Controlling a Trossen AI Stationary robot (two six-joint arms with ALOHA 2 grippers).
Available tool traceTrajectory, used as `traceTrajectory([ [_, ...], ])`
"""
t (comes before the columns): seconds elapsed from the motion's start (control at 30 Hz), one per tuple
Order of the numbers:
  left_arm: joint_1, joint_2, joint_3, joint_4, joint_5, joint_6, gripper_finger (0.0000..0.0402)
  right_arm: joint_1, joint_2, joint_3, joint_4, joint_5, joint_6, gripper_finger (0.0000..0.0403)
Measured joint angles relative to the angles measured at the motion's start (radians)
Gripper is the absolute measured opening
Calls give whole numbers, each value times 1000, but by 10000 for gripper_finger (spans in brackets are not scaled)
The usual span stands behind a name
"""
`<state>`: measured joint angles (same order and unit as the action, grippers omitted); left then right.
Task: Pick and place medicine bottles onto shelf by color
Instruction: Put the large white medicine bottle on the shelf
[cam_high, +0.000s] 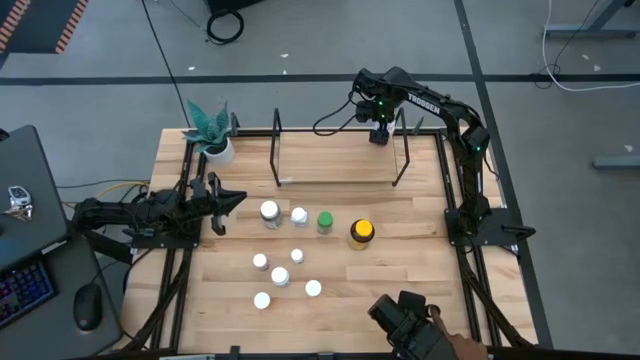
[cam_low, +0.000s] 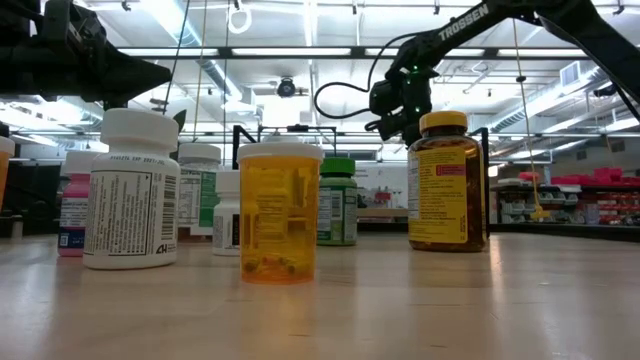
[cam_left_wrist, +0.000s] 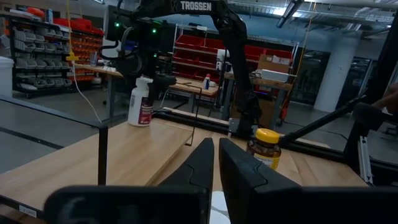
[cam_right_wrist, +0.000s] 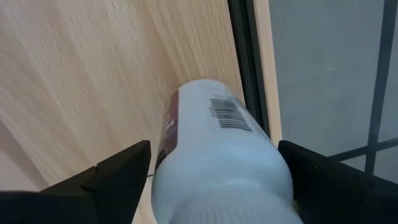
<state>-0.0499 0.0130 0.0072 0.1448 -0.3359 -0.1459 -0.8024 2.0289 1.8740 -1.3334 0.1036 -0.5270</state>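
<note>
We find the right gripper (cam_high: 380, 136) reached out over the far right end of the shelf (cam_high: 340, 172), and in its wrist view a white bottle with a dark red label (cam_right_wrist: 214, 155) sits directly between its two dark fingers (cam_right_wrist: 118, 171), one on each side of the body; the fingers are spread to the bottle's width, though we cannot tell whether they actually press on it. From the left wrist view the same bottle (cam_left_wrist: 140, 101) stands upright on the shelf board beneath that gripper, close to the shelf's outer edge and its black wire upright. The left gripper (cam_high: 222, 203) is held raised at the left side of the table, near the plant pot (cam_high: 218, 150), its fingers (cam_left_wrist: 202, 163) pressed nearly together and holding nothing. The remaining bottles stand on the table in front of the shelf, well apart from both grippers: the amber bottle with the yellow cap (cam_high: 361, 233), the green bottle (cam_high: 324, 222), and a cluster of white-capped ones, among them the orange bottle (cam_low: 280, 212) nearest the low camera.
</note>
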Motion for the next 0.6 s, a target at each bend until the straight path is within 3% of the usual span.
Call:
traceTrajectory([
  [0.6, 0, 0, 0, 0, 0, 0, 30, 32, 0, 0, 1, -58, 20, 361],
])
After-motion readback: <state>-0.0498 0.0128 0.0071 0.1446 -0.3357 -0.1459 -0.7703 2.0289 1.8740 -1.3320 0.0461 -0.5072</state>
